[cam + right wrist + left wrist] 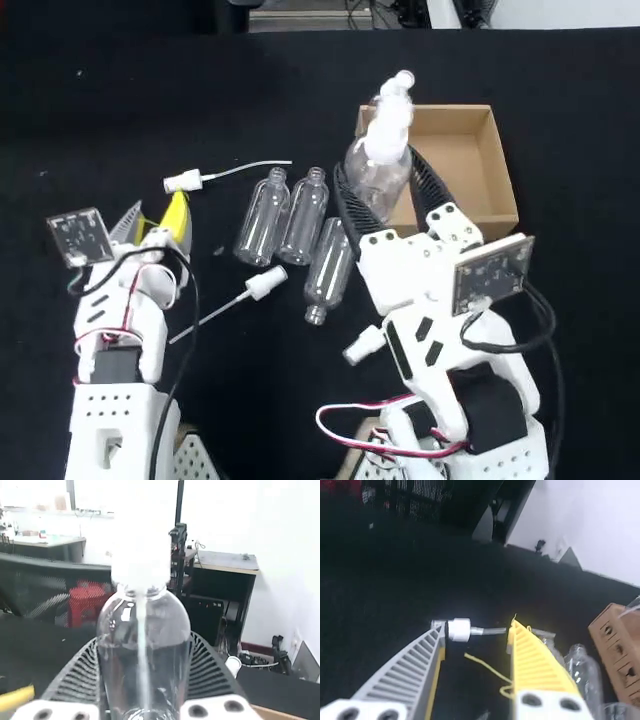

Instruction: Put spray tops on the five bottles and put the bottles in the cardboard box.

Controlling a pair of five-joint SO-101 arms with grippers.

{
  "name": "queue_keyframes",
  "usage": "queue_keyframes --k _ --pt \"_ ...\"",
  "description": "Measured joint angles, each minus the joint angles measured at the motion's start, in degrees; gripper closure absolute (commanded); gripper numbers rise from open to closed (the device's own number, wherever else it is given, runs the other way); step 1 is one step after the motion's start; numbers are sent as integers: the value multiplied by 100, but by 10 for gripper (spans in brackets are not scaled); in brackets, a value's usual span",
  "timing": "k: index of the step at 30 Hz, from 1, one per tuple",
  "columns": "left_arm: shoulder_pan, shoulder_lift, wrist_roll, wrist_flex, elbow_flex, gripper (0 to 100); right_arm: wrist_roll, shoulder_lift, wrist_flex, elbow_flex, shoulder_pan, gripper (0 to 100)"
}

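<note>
Black cloth covers the table (110, 110). The right gripper (380, 168) pinches a capped bottle (142, 650) (upright, its nozzle on) at the edge of the cardboard box (470, 130). The left gripper (476, 628) is spread, with a loose spray top (459, 630) lying at its fingertips. Three bare bottles (303, 213) lie between the arms, with a second spray top (262, 285) just beside them.

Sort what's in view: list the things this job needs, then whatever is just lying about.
For the job: clear plastic bottle with white spray top fitted, in the right jaws; three bare clear plastic bottles lying on the black table; three loose white spray tops with tubes; open brown cardboard box.
Just about: red object and pale-topped desk in the room behind.
</note>
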State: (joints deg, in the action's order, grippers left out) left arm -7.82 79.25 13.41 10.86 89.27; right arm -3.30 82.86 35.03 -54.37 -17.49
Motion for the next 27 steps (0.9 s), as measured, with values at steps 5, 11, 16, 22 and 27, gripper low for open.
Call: queue_keyframes --k 5,11,16,22,27 --pt "0 0 0 -176 501 805 0 0 -545 0 -9 988" --pt "97 9 26 -211 651 805 -9 0 -756 0 132 988" --pt "325 9 35 -211 659 805 0 -642 -791 404 1002 988" --pt "325 9 35 -211 686 805 0 -2620 -809 1371 2084 988" --pt "352 9 35 -211 686 805 0 -4211 -1178 1556 2479 988"
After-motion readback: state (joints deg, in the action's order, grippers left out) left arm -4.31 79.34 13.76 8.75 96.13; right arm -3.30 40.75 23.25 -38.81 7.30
